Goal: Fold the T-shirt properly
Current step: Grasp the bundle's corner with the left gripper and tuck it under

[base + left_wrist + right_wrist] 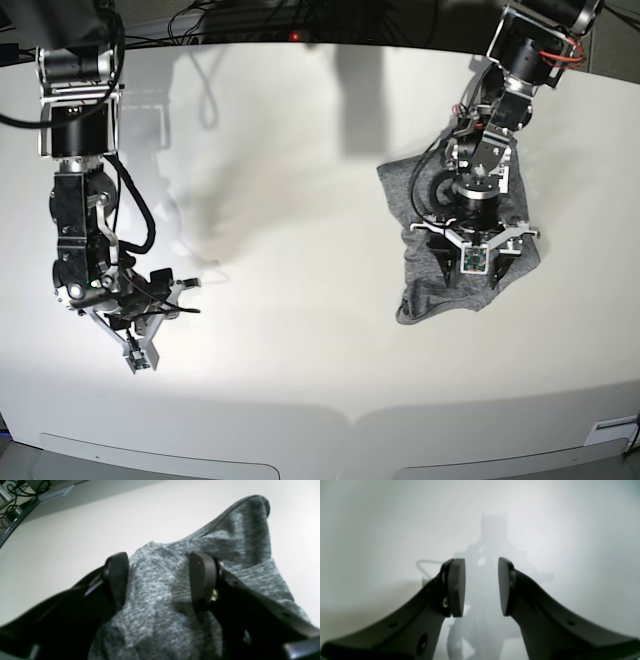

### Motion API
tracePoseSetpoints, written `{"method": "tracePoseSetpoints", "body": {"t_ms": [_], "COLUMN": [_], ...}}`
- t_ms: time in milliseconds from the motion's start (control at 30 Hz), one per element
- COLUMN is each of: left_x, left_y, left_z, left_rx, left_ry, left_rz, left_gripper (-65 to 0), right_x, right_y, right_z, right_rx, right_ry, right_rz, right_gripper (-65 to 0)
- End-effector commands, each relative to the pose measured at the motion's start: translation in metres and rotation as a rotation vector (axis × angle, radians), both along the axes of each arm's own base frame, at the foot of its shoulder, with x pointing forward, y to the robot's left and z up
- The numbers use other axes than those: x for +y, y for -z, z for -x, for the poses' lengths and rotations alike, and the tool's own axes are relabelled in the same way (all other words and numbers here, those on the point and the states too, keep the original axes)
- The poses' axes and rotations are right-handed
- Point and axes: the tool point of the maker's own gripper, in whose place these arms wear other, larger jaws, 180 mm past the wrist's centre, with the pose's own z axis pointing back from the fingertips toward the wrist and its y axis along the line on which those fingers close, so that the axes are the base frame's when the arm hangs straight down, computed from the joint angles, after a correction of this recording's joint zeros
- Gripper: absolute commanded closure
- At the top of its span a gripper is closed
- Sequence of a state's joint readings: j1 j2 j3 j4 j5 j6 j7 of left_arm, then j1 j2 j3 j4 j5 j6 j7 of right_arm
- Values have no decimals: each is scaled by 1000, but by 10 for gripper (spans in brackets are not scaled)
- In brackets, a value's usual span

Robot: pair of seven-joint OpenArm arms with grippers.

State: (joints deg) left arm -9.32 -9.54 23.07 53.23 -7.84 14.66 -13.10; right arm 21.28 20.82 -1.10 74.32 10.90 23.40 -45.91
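Observation:
The heather-grey T-shirt [417, 287] lies bunched in a compact heap on the right part of the white table [300, 260]. My left gripper [470, 278] stands over the heap. In the left wrist view the left gripper [160, 580] is open, its two black fingers [203, 580] wide apart and resting on the cloth [160, 610], which fills the gap between them. A hemmed edge of the shirt [250, 512] rises beyond the fingers. My right gripper [190, 297] is far to the left over bare table. In the right wrist view the right gripper [480, 587] is open and empty.
Black cables [250, 15] run along the table's back edge. They also show in the left wrist view [12, 495] beyond the table rim. The table's curved front edge [330, 412] is near the bottom. The right arm's shadow [492, 542] falls on the white surface.

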Motion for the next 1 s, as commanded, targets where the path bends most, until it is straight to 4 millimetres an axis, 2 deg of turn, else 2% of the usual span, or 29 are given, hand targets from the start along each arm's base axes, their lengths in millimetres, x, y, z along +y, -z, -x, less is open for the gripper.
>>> {"method": "tracePoseSetpoints", "body": {"t_ms": [0, 400, 767, 833, 967], "left_x": [-2, 7, -11, -14, -13], "left_y": [6, -9, -76, -73, -49], "left_z": [0, -12, -30, -28, -16], "left_rx": [39, 41, -26, 28, 176], "left_ry": [7, -85, -42, -44, -61], "left_rz": [7, 53, 128, 135, 131], "left_gripper": [-373, -373, -373, -373, -373], "right_x": [-3, -4, -4, -4, -4], "right_y": [-24, -23, -23, -23, -23], "right_z": [-15, -14, -14, -14, -14], "right_rx": [-76, -65, -66, -65, -65], "right_ry": [-4, -2, -2, -2, -2], "right_rz": [1, 4, 3, 4, 4], "right_gripper": [-221, -221, -221, -221, -221]}}
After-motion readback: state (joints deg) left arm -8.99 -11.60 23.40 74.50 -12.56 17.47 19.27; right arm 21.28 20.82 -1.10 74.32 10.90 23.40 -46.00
